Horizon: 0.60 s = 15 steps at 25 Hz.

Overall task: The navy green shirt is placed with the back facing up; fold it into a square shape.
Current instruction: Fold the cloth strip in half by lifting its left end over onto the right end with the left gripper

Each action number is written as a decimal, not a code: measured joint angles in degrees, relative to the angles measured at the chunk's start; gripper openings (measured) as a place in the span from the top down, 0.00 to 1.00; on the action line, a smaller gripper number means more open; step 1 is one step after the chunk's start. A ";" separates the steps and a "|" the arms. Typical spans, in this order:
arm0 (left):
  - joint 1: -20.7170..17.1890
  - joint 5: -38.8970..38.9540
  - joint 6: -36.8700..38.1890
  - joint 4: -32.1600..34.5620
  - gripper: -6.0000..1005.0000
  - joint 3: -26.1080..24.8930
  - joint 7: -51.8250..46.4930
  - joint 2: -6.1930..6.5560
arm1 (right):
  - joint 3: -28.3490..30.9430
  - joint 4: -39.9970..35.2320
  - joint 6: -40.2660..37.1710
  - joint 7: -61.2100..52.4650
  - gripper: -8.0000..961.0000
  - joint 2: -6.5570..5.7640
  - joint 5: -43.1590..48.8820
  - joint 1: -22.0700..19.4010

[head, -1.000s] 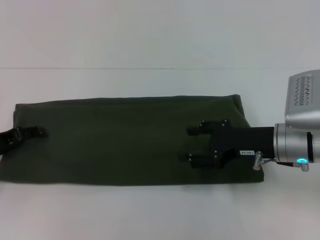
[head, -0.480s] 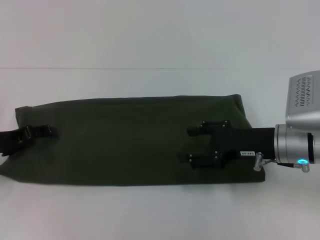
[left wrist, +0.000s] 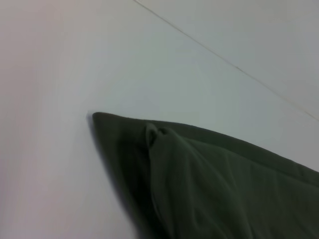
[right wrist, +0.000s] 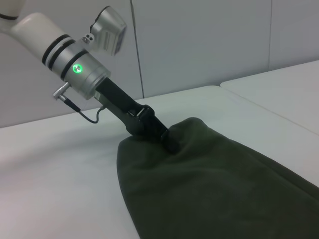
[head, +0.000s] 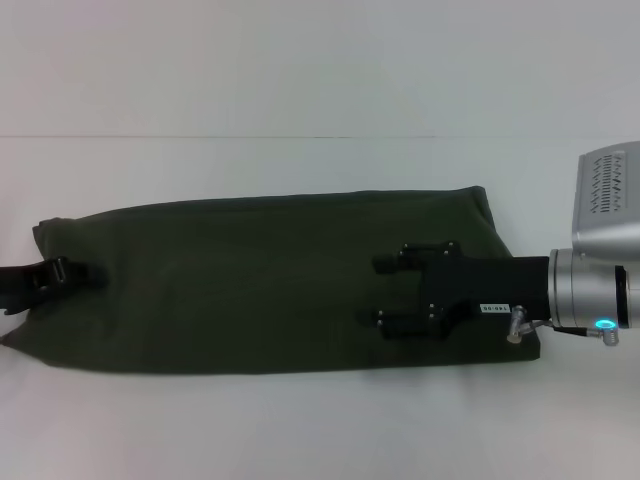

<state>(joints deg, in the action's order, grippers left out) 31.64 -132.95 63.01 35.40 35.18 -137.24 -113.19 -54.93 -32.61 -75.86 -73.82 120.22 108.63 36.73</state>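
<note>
The navy green shirt [head: 250, 285] lies on the white table as a long folded strip running left to right, plain side up. My left gripper [head: 70, 274] is at its left end, closing on the cloth edge; the right wrist view shows it [right wrist: 168, 139] at that end, which bulges up slightly. My right gripper [head: 383, 291] rests over the right part of the strip, open, with its two black fingers spread above the fabric. In the left wrist view, a corner of the shirt [left wrist: 209, 184] lies on the table.
The white table [head: 300, 430] extends on all sides of the shirt. A seam line [head: 200, 137] runs across it at the back. A pale wall [right wrist: 199, 40] stands beyond the table's far end.
The shirt's left end has pulled slightly rightward and bunched as my left gripper shifted right with it. My right gripper has stayed in place.
</note>
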 joint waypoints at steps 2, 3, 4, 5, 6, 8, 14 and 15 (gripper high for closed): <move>0.00 -0.02 0.06 0.02 0.52 0.04 0.00 0.05 | 0.00 0.00 -0.11 0.00 0.17 0.00 0.00 -0.02; 0.00 -0.02 0.08 0.02 0.56 0.04 0.00 0.07 | 0.00 0.00 -0.14 0.00 0.17 0.00 0.00 -0.02; 0.00 -0.03 0.11 0.02 0.60 0.06 0.00 0.09 | 0.00 0.00 -0.16 0.00 0.17 0.00 0.00 -0.04; 0.00 -0.03 0.16 0.02 0.64 0.08 0.00 0.14 | 0.00 0.00 -0.18 -0.01 0.17 0.00 0.00 -0.07; 0.01 -0.05 0.24 0.02 0.68 0.11 0.00 0.19 | 0.00 0.00 -0.19 -0.01 0.17 0.00 0.00 -0.09; 0.01 -0.09 0.34 -0.01 0.75 0.13 0.00 0.31 | 0.00 0.00 -0.31 -0.01 0.17 0.00 0.00 -0.15; 0.01 -0.77 0.60 -0.21 0.88 0.28 -0.27 1.21 | 0.00 0.00 -0.83 0.00 0.17 0.00 0.00 -0.18; 0.00 -0.93 0.68 -0.23 0.88 0.33 -0.34 1.45 | 0.00 0.00 -0.84 -0.01 0.17 0.00 0.00 -0.18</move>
<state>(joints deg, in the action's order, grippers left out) 31.64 -133.88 63.69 35.17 35.51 -137.58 -111.73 -54.93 -32.61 -76.69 -73.83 120.22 108.63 36.55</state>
